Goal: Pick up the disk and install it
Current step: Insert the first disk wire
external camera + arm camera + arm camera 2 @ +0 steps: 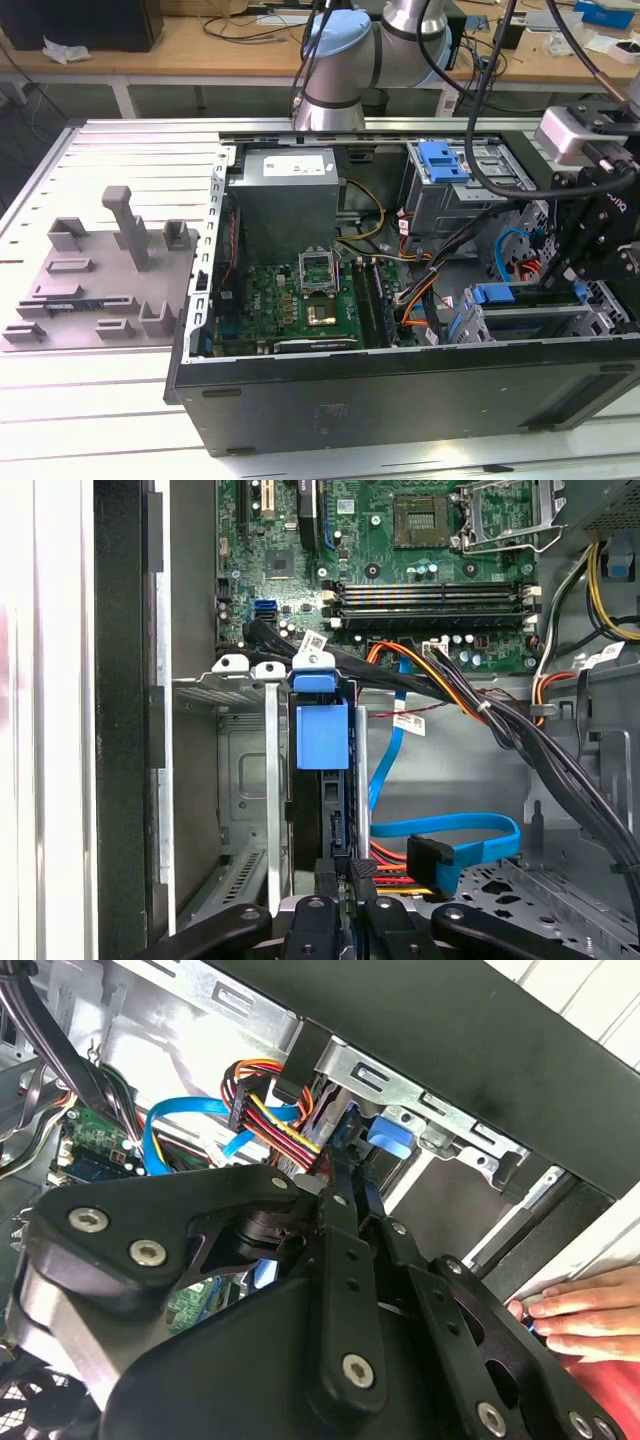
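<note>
Blue-railed disk [322, 735] in bay [240, 685], gripper [340, 875] at it, cables [450, 829] crowding beside.

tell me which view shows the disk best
The first wrist view: the disk stands edge-on in the metal bay, its blue carrier facing the camera. The exterior view shows what looks like the carrier's blue top, small at the bay. The second wrist view catches a blue tab, the rest hidden.

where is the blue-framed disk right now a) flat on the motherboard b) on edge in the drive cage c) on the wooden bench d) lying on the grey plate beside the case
b: in the first wrist view the disk stands on edge inside the drive cage, with the gripper at its near end.
</note>
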You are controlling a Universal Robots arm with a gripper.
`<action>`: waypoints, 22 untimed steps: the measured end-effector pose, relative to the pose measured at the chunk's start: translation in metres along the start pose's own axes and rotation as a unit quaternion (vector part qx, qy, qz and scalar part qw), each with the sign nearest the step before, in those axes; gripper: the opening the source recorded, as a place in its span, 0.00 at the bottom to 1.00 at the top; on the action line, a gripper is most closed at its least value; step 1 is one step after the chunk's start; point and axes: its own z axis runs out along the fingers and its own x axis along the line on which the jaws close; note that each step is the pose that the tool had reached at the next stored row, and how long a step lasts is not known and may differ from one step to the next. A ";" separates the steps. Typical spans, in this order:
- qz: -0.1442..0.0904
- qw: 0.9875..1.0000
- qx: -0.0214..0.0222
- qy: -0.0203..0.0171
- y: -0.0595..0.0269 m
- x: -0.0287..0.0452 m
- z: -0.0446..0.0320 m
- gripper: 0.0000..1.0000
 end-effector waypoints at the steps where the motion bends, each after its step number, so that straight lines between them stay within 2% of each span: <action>1: 0.000 1.000 0.000 0.000 0.0000 0.0000 0.0002 0.17; 3: 0.000 1.000 0.000 0.000 0.0000 0.0000 0.0006 0.18; 4: 0.000 1.000 0.000 0.000 0.0001 -0.0001 -0.0001 0.30; 5: 0.000 1.000 0.000 0.001 0.0004 -0.0008 -0.0020 0.30; 6: 0.000 1.000 0.000 0.001 0.0005 -0.0012 -0.0028 0.36; 7: 0.000 1.000 0.000 0.002 0.0006 -0.0018 -0.0036 0.36; 12: 0.001 1.000 0.000 0.011 0.0016 -0.0079 -0.0102 0.36; 14: 0.001 1.000 0.000 0.016 0.0017 -0.0108 -0.0132 0.36; 15: 0.001 1.000 0.000 0.023 0.0019 -0.0149 -0.0180 0.36; 17: 0.001 0.999 0.001 0.033 0.0023 -0.0186 -0.0259 0.36; 19: 0.001 0.999 0.001 0.039 0.0025 -0.0199 -0.0304 0.36; 20: 0.002 0.999 0.001 0.045 0.0027 -0.0212 -0.0349 0.36; 21: 0.002 0.999 0.001 0.049 0.0028 -0.0220 -0.0377 0.36; 22: 0.002 0.999 0.001 0.051 0.0028 -0.0224 -0.0388 0.36</action>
